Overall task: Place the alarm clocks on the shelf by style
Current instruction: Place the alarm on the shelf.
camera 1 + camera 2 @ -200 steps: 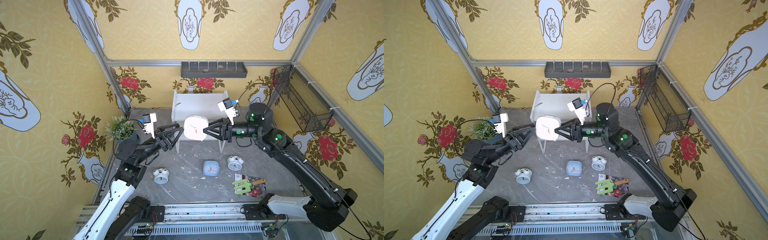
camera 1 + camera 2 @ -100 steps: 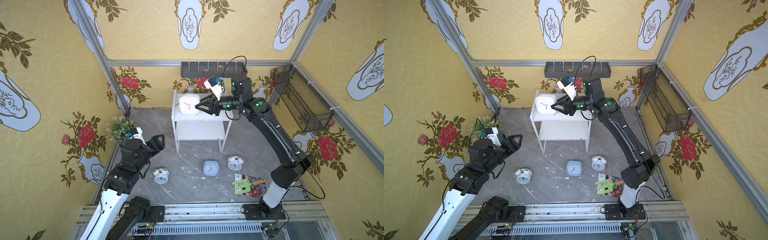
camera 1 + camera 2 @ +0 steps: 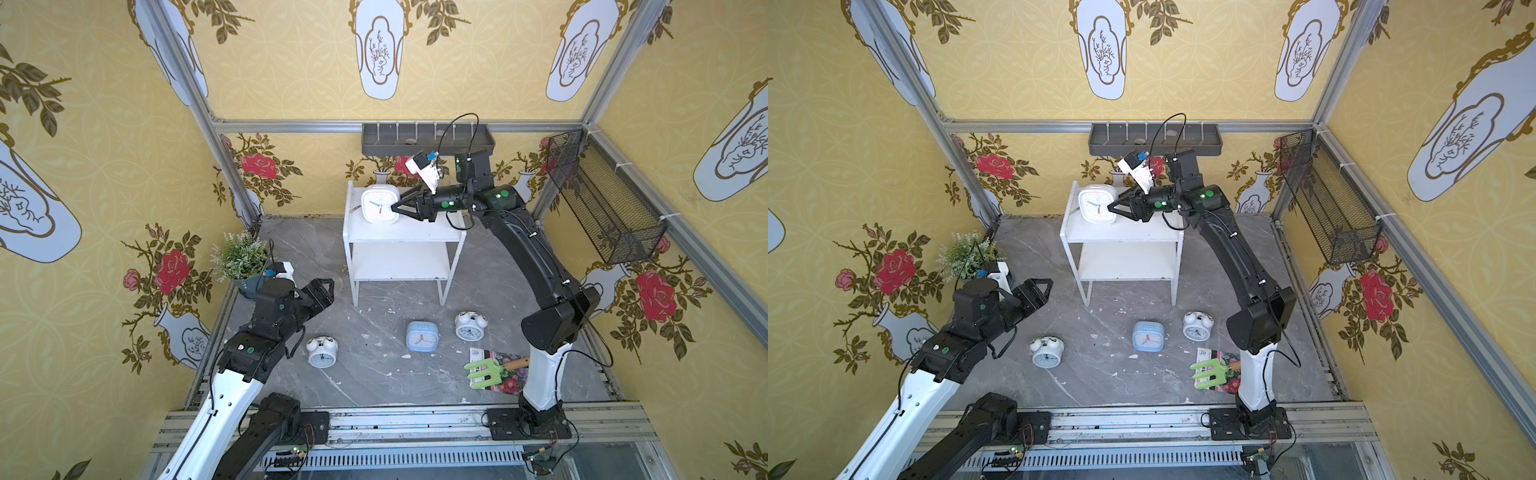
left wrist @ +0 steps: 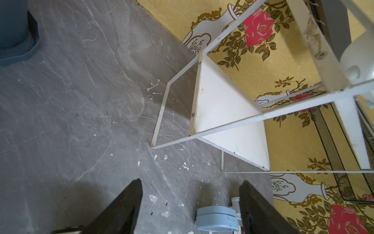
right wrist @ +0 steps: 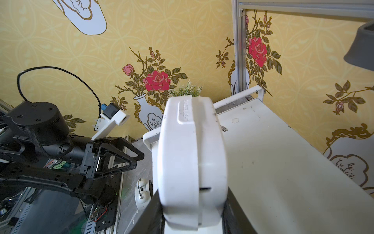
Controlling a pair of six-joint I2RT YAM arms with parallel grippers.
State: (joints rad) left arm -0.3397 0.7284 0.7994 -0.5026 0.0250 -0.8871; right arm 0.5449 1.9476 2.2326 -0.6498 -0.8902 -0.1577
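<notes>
Up top, the right gripper [image 3: 395, 208] clamps the white clock [image 3: 376, 204] by the shelf's [image 3: 415, 233] left edge; the left gripper [image 3: 326, 289] hangs empty, jaws apart, over open floor [image 3: 374, 382]; the blue clock [image 3: 422, 336] lies there too.

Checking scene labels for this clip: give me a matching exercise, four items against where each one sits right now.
1 white square clock
2 light blue clock
3 green fork
4 potted plant

A floor, between the twin-bell clocks
B partly on the flowered packet
C over the top board of the shelf, held by the right gripper
D floor, against the wall

Pairs: 1-C, 2-A, 3-B, 4-D
</notes>
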